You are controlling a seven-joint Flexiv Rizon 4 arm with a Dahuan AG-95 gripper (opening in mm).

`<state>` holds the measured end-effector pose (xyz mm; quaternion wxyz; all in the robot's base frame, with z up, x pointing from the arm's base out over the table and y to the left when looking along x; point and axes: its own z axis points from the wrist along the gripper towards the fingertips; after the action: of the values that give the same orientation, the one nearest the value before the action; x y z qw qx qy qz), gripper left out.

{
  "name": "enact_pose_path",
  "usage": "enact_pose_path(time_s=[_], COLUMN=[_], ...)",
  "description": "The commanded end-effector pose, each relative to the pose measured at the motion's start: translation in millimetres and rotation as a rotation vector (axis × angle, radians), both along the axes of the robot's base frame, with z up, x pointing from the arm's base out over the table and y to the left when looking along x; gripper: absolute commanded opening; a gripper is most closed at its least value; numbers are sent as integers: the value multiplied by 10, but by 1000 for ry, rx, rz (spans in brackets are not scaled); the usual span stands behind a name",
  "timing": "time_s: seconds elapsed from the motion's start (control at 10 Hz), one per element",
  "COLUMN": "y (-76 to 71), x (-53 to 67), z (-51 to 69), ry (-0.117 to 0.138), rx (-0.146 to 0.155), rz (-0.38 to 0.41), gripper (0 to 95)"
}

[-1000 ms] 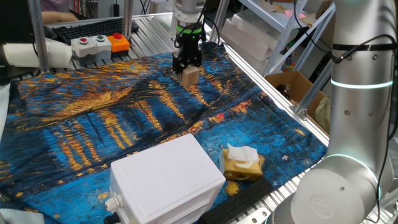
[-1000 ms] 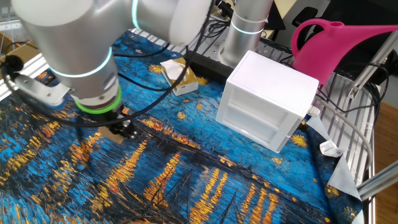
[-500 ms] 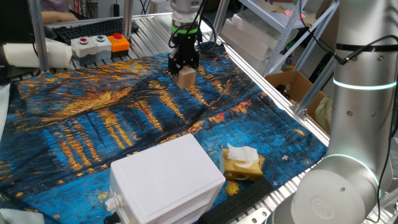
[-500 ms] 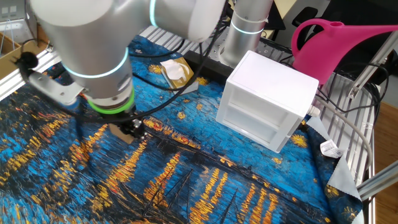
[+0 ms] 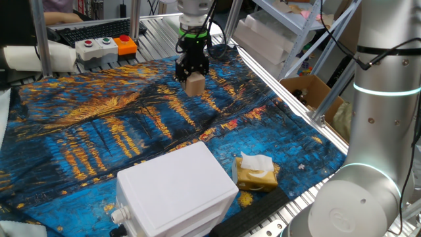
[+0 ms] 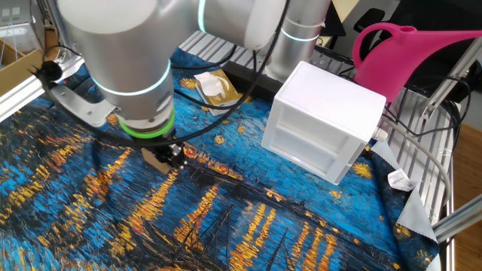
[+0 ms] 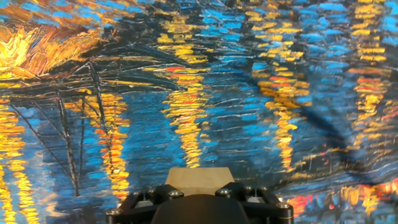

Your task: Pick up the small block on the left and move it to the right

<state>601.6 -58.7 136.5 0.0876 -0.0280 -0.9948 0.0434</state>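
Observation:
The small block (image 5: 195, 84) is a plain tan wooden cube, hanging well above the blue and gold painted cloth (image 5: 99, 131) near the far edge of the table. My gripper (image 5: 193, 78) is shut on it from above, its black fingers (image 5: 183, 70) clamping the cube's sides. From the other fixed view, the block (image 6: 157, 159) peeks out under the big silver wrist, and the gripper (image 6: 164, 156) is mostly hidden by that wrist. Looking down from the hand view, the block's top (image 7: 199, 177) shows between the black finger bases at the bottom edge.
A large white plastic box (image 5: 174, 189) stands at the near side of the cloth, with a yellow-brown tissue packet (image 5: 255, 172) beside it. A button panel (image 5: 105, 45) sits beyond the cloth. A pink watering can (image 6: 410, 56) stands behind the box. Metal rails edge the table.
The gripper has carried the block a little to the left in one fixed view, and rightward in the other fixed view, staying shut on it.

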Motion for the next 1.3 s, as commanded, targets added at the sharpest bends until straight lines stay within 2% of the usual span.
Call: enact_pose_path(time_s=[0.1,0.8,1.1,1.3], y=[62,313,406,544], x=[-49,-307,-293,-265], z=[-5,-46,-59,-67], ry=[-4,-6,-9,-12], rx=[-5,-14,-10,-11], rz=[-20,-93,-118,-162], gripper=[0,0,0,0])
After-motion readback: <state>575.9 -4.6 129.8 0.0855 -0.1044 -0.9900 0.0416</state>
